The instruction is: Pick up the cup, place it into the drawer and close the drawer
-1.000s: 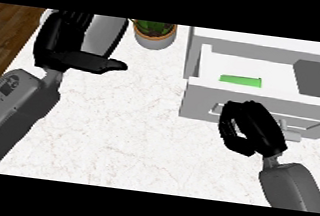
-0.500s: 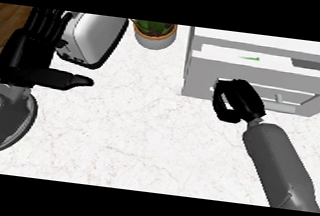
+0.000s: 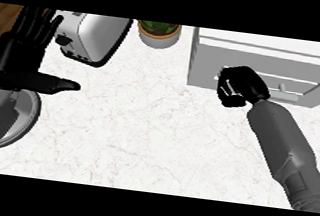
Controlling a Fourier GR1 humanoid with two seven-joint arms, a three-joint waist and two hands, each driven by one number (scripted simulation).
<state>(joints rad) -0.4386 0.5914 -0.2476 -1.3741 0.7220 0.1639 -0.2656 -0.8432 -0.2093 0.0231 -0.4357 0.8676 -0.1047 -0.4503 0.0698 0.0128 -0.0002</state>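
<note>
The white drawer unit (image 3: 302, 64) stands at the counter's back right, and its drawer front (image 3: 302, 95) sits flush with the cabinet. No cup shows anywhere in the head view. My right hand (image 3: 238, 86) has its fingers curled and rests against the left part of the drawer front, holding nothing that I can see. My left hand (image 3: 16, 59) stays open at the left edge, fingers up and thumb pointing right.
A silver toaster (image 3: 93, 36) lies at the back left, just right of my left hand. A potted plant (image 3: 159, 32) stands between the toaster and the drawer unit. A grey plate (image 3: 27, 114) peeks out beside my left forearm. The marble counter (image 3: 152, 134) fills the middle.
The drawer has slid in from open to flush, hiding the green cup that lay inside. My right hand followed it towards the back. The left hand moved left and a little towards the front.
</note>
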